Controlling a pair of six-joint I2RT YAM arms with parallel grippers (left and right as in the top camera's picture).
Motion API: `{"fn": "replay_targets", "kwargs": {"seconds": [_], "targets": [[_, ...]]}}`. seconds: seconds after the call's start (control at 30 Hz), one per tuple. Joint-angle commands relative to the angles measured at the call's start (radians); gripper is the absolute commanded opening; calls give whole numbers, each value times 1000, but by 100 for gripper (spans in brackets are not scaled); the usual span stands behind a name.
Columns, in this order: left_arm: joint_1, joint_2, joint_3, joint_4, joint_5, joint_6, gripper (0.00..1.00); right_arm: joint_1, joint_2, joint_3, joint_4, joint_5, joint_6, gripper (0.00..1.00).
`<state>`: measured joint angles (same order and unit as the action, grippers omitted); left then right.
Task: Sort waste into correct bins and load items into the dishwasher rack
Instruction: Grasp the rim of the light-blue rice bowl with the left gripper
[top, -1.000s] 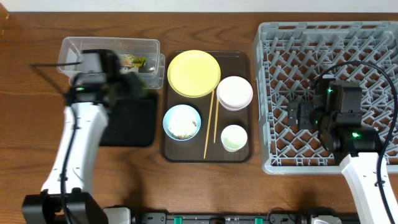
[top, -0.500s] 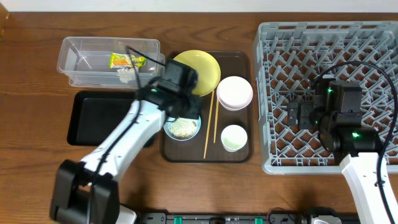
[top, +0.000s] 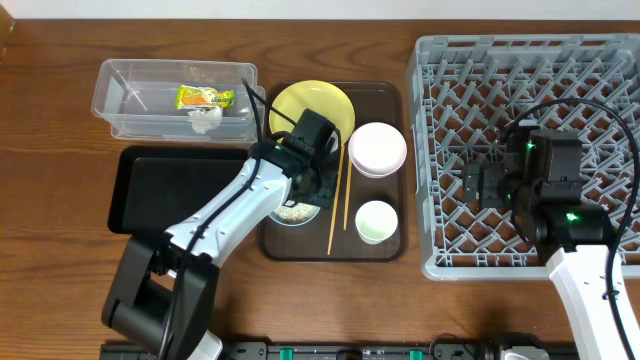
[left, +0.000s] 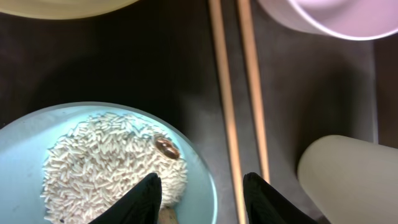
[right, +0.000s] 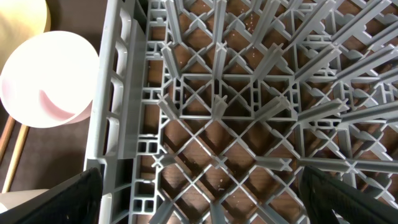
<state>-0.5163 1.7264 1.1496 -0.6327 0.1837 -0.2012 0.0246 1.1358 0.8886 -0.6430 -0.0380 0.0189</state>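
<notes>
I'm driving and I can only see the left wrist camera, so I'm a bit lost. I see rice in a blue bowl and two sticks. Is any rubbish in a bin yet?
Observer: Yes, the snack wrapper and the white tissue lie in the clear tub.
Operator: Where's my other arm?
Observer: The right gripper hangs open over the dishwasher rack, holding nothing.
Operator: Any dishes in the rack?
Observer: None that I can see; the yellow plate sits on the brown tray.
</notes>
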Motion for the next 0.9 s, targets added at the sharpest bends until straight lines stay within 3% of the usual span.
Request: {"fn": "replay_targets", "kwargs": {"seconds": [0.0,0.87], "targets": [[-2,20,-3,-8,-24,18,46,-12,-12,22,-1,-8,10,99],[-53,70,-3,-22,-96,26,40,-12,-12,22,-2,-8,10,99]]}}
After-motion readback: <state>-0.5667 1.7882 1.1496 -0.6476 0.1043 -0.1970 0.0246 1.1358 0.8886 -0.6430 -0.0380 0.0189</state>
